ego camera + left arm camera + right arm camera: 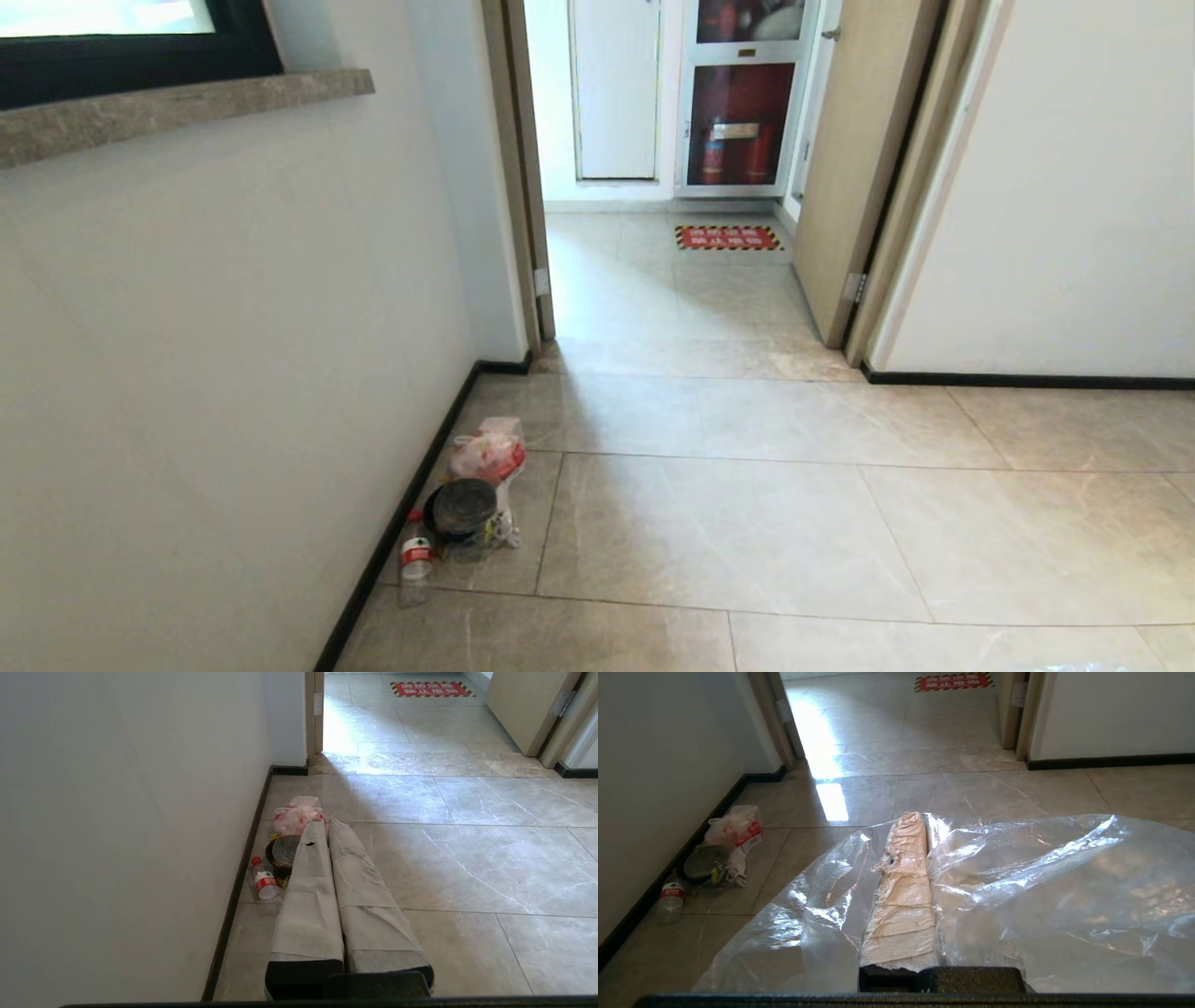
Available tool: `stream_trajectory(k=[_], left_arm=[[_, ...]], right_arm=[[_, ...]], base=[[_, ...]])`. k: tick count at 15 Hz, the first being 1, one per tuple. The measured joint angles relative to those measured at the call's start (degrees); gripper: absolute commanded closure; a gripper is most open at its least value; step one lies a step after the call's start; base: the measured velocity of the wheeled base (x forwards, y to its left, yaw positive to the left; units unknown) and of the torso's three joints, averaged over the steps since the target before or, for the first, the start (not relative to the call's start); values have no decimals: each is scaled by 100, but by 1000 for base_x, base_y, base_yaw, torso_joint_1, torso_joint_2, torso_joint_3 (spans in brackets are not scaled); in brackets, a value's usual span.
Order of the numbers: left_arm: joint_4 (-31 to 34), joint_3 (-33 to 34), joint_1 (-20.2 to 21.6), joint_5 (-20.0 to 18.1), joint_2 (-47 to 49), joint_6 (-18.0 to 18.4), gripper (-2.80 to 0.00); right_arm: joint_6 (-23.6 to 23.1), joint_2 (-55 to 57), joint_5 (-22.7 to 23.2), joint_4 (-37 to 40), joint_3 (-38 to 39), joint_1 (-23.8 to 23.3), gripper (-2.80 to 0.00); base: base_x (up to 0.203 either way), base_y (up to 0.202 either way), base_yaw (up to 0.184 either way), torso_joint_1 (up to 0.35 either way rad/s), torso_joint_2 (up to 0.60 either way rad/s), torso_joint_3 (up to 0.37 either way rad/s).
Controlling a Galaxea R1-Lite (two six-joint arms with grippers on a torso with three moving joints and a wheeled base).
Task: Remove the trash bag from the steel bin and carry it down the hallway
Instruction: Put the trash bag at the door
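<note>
We see the right gripper [920, 816] clamped on the trash bag [1017, 877]. It's clear, crinkled, glossy, filling the frame's lower half. The left gripper [322, 823] is closed, empty.

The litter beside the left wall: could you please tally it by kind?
Plastic bottle: 1
Round tin with a dark inside: 1
Pink-and-white bag: 1
Total: 3

No wording could be read. A red floor sign [728, 238] with striped border, upper centre of the head view, bore blurred white characters; the bottle [415, 560] carried an illegible red label.
</note>
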Motion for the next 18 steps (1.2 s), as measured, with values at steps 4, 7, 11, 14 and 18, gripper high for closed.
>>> stream_trajectory(k=[4,7,11,14,18], left_arm=[[-3,0,4,0,0,0,0],[-5,-5,10,1,0,-2,0],[-5,0,4,2,0,-5,0],[-3,0,4,0,0,-2,0],[-5,0,4,0,0,-2,0]], right_arm=[[-2,0,2,5,0,1,0],[-2,0,-2,2,0,6,0],[-2,0,7,7,0,6,0],[4,0,7,7,0,0,0],[2,0,7,5,0,2,0]], base=[[1,-7,165,3,0,1],[2,-9,177,4,3,2],[1,-8,174,2,2,4],[1,-7,176,2,-1,2],[3,-9,171,2,4,2]])
